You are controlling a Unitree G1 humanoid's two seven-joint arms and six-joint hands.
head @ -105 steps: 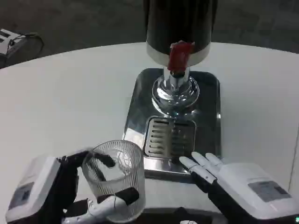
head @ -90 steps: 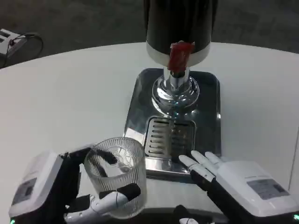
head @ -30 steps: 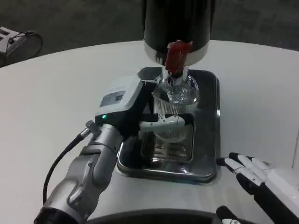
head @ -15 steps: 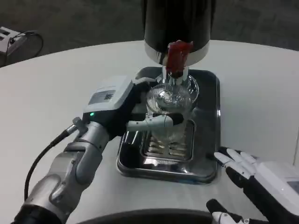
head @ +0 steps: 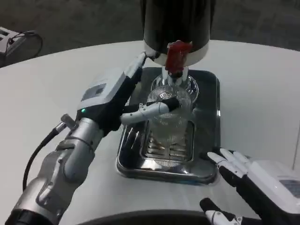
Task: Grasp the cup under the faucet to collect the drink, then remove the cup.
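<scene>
1. White and round, the table (head: 56,79) carried a steel drip tray (head: 208,122) with a dark drink dispenser (head: 178,23) standing at its back edge; beyond the table the floor was dark.
2. Its red tap lever (head: 177,55) hung over the tray's slotted grate (head: 161,147), so anything spilled would drain there rather than onto the table.
3. Reaching in from the side, the left hand (head: 110,96) had let go of the clear ribbed cup (head: 169,115), with one finger laid across its front and the rest stretched clear of it toward the dispenser.
4. That cup sat directly below the chrome spout (head: 176,79), its rim close under the outlet, most likely so the drink would fall straight in; it rested on the grate.
5. No liquid was visible in the cup, so collecting seemed not yet begun.
6. Near the tray's front right corner the right hand (head: 253,180) lay empty with its fingers spread, apparently waiting, perhaps placed to work the lever.
</scene>
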